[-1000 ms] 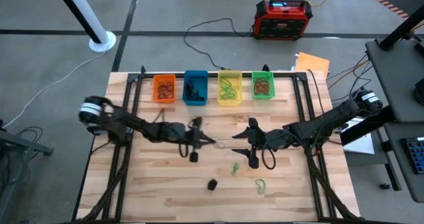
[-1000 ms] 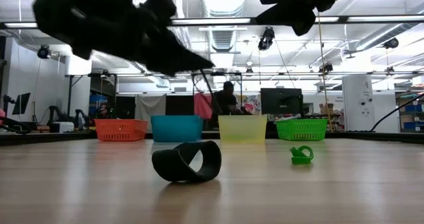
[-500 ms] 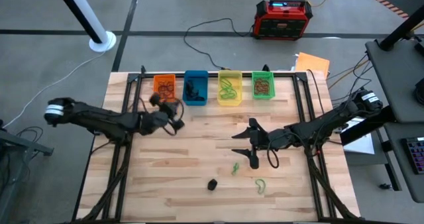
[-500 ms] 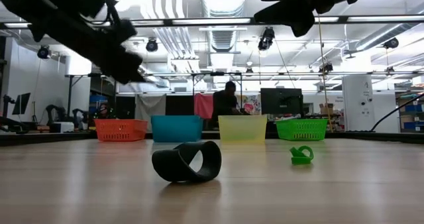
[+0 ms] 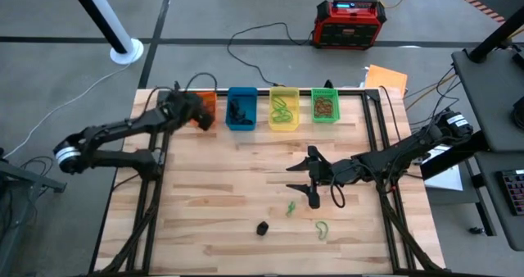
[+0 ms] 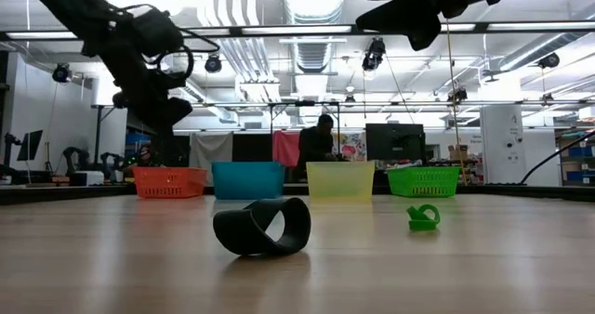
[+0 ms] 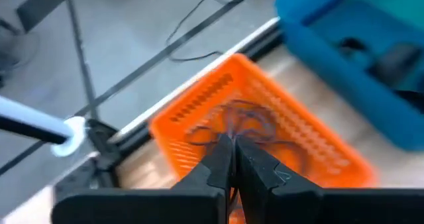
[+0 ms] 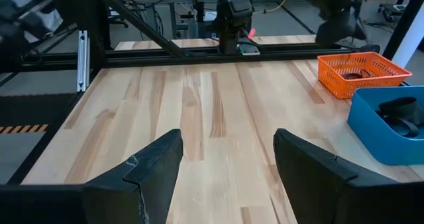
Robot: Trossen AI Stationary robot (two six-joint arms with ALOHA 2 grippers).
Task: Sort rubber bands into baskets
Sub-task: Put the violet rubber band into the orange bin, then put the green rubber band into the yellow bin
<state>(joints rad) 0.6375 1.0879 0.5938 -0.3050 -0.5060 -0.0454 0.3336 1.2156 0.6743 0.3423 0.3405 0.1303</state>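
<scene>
Left gripper [image 5: 199, 113] has swung from table centre to the orange basket [image 5: 208, 102] at 11 o'clock, fingers together; any band pinched cannot be told. Delivery step; next, open over it. Right gripper [image 5: 304, 179] waits open at centre, green bands [image 5: 321, 229] at 5 o'clock.

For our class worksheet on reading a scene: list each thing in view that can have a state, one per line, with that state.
Left end effector: shut, over the orange bin.
Right end effector: open, above mid-table, holding nothing.
Orange bin: holds brown-orange bands.
Blue bin: holds black bands.
Yellow bin: holds green bands.
Green bin: holds brownish bands.
Black band: loose on table.
Green bands: loose on table.
</scene>
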